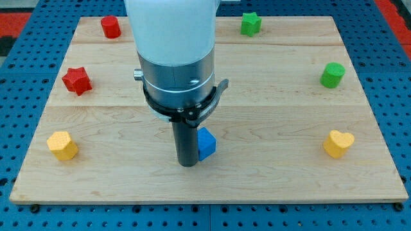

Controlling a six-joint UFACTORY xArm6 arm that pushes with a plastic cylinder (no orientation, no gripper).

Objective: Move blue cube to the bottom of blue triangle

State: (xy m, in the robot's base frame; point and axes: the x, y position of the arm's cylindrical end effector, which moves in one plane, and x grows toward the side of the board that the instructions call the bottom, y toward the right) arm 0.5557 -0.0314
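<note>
One blue block (206, 144) shows at the board's lower middle, partly hidden behind my rod; its shape is hard to make out. My tip (187, 163) rests on the board just left of it, touching or nearly touching its left side. A second blue block does not show; the arm's white and grey body covers the middle of the board above the tip.
On the wooden board (270, 173): a red cylinder-like block (110, 26) at top left, a red star (76, 80) at left, a yellow block (62, 145) at lower left, a green star (251, 24) at top, a green block (332, 74) at right, a yellow heart (338, 143) at lower right.
</note>
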